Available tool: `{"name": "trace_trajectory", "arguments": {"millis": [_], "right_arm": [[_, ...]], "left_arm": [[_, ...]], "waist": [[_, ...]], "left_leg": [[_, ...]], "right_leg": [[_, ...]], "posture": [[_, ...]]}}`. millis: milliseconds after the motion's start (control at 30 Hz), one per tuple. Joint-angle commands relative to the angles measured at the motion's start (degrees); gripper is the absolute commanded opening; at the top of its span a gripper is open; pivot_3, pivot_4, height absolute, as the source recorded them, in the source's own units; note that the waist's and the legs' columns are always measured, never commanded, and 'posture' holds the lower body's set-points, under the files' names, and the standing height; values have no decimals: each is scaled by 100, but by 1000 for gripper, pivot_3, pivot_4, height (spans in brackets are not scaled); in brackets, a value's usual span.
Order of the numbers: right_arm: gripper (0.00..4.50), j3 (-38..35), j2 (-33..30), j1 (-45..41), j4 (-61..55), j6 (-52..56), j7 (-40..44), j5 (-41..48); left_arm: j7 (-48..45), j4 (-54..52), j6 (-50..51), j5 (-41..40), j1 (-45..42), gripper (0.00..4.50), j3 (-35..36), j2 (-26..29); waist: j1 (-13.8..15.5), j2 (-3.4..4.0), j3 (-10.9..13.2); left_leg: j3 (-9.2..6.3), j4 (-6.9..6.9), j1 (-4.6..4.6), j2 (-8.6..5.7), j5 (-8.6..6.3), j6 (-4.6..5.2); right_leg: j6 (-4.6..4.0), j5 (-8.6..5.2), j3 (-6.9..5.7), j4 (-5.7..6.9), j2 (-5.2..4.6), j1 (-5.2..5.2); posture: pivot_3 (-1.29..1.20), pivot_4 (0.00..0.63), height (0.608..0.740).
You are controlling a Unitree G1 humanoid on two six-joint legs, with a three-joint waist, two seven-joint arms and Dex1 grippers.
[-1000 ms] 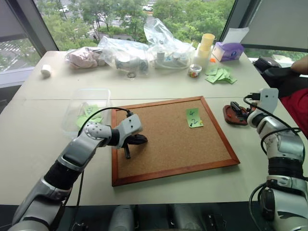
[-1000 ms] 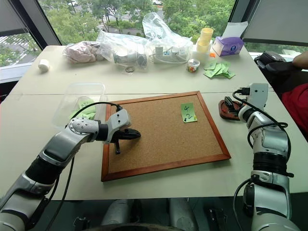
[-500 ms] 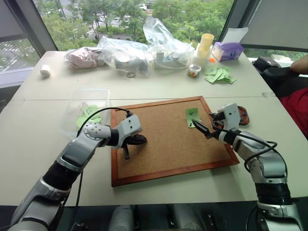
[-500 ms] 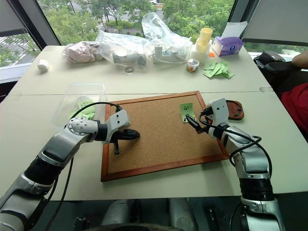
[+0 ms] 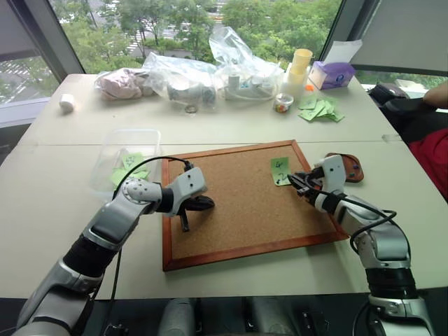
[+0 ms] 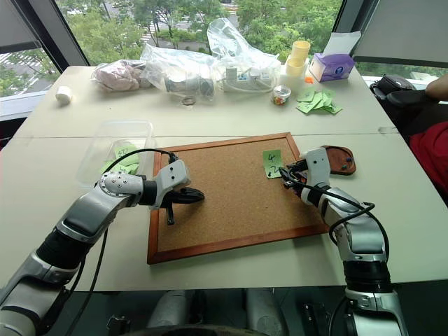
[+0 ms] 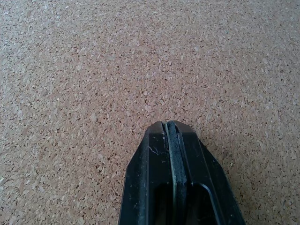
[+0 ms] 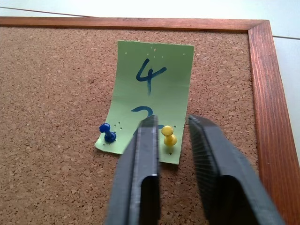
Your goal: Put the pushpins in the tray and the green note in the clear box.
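Two pushpins, one blue point(image 8: 107, 132) and one yellow point(image 8: 168, 135), stand in the near edge of the green note point(image 8: 149, 101), which lies flat on the corkboard point(image 5: 245, 203) close to its far right corner. Note's long axis runs front to back on the board, with the "4" at the far end and a second mark below it toward the pins. Right tool point(image 8: 171, 140) comes in low over the board's right edge, pointing at the note; its fingers point(image 8: 143, 154) straddle the yellow pin with a visible gap each side, so spread, not pinching yet. Left tool point(image 7: 171, 136) is pressed together, nothing between its fingers, tip angled down onto bare cork at the board's left part. The tray point(image 5: 352, 170) sits on the desk point(image 5: 63, 203) just beside the board's right edge, right behind the right tool. The clear box point(image 5: 126, 150) sits just off the board's far left corner, with green slips inside it.
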Motion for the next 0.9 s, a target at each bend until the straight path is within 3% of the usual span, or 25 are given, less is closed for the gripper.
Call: {"name": "trace_trajectory", "arguments": {"millis": [33, 467, 900], "right_arm": [[39, -114, -54, -21, -98, 59, 52, 87], [39, -659, 118, -58, -369, -450, -179, 308], [39, -729, 144, -41, -436, -455, -257, 478]], "left_arm": [[-34, -84, 20, 42, 26, 0, -64, -16], [-280, -222, 13, -28, 88, 0, -144, 82], [-400, -232, 67, 183, 183, 0, -361, 337]], "waist": [[3, 0, 0], [5, 0, 0], [-6, 0, 0]], "left_leg": [[0, 0, 0, 0, 0, 0], [0, 0, -1, 0, 0, 0], [0, 0, -1, 0, 0, 0]], "right_leg": [[0, 0, 0, 0, 0, 0], [0, 0, 0, 0, -1, 0], [0, 0, 0, 0, 0, 0]], "posture": [[0, 150, 738], [0, 150, 738], [0, 150, 738]]}}
